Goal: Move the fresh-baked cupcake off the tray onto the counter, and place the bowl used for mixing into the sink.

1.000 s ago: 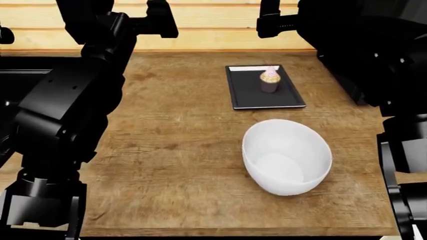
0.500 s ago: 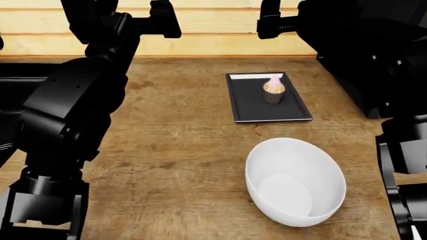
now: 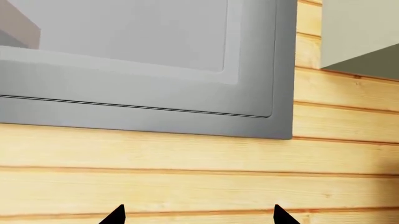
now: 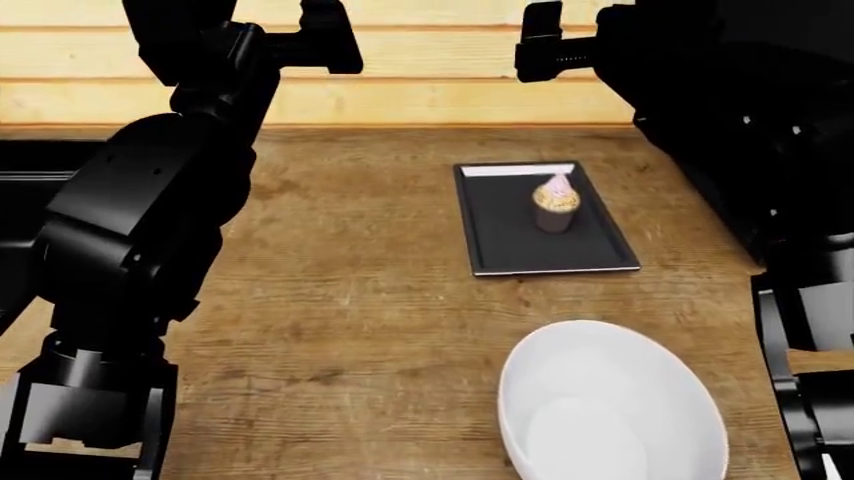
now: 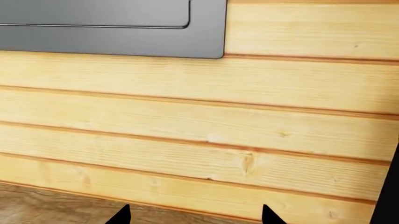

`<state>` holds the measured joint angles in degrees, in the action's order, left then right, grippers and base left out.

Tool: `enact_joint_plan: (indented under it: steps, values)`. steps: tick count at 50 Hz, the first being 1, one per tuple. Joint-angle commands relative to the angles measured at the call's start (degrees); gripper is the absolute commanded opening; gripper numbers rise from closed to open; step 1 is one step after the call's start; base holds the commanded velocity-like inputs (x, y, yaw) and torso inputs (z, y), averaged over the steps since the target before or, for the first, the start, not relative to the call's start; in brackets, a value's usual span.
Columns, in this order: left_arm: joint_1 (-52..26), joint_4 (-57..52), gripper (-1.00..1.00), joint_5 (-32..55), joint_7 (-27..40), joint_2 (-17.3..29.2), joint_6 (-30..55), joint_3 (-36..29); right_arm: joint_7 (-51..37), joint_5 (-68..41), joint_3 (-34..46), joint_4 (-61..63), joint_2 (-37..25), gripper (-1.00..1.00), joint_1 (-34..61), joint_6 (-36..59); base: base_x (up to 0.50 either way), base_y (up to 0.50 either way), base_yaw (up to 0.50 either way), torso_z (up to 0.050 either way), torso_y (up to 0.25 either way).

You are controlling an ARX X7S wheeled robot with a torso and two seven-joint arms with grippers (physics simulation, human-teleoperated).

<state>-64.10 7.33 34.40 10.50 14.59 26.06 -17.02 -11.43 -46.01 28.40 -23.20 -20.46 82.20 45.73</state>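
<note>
The cupcake [image 4: 555,204], pink-frosted in a dark wrapper, stands upright near the middle of the black tray [image 4: 514,245], toward its right side, on the wooden counter [image 4: 347,300]. The white bowl [image 4: 611,412] sits nearer to me, right of centre, cut off by the picture's lower edge. The sink [image 4: 24,200] shows only as a dark strip at the far left, behind my left arm. My left gripper [image 4: 331,40] [image 3: 198,217] and right gripper [image 4: 541,45] [image 5: 194,217] are both raised high near the back wall, open and empty, facing the wall planks.
A wood-plank wall [image 4: 427,90] runs along the counter's back edge. A grey framed panel [image 3: 156,70] [image 5: 112,28] hangs on it above. My bulky black arms [image 4: 134,240] flank the counter on both sides.
The head view has shifted: tray, cupcake and bowl have slid lower and slightly right in it, and the bowl now runs off the lower edge. Both grippers stay raised and open.
</note>
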Motion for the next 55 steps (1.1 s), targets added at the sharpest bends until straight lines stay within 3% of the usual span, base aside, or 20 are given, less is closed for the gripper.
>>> enact_joint_plan:
  steps: [1,34,41,45,55]
  values:
    - [0.1,-0.2,1.0,0.2,0.2,0.1,-0.2,0.0,-0.1,-0.2,0.0,0.0,0.0,1.0,0.0,0.2,0.16,0.0,0.0,0.0,0.0]
    - [0.1,0.5,1.0,0.5,0.4,0.0,-1.1,-0.5,0.2,-1.0,0.7,0.4,-0.1,1.0,0.5,1.7,0.09,0.0,0.0,0.0,0.001]
    - [1.1,0.0,1.0,1.0,0.5,0.1,-1.6,-0.1,-1.4,-6.9,-3.9,-8.2,2.5,1.0,5.7,9.4,0.0,0.0,0.0,0.0,0.0]
    - [1.5,0.7,1.0,1.0,0.0,-0.4,-2.8,-0.1,-6.9,-12.5,-8.5,-10.5,2.7,1.0,7.4,17.3,0.0,0.0,0.0,0.0,0.0]
    - [1.7,2.0,1.0,1.1,-0.6,-1.1,-4.4,-0.1,-19.4,-17.4,-11.4,-14.1,3.1,1.0,9.4,31.5,0.0,0.0,0.0,0.0,0.0]
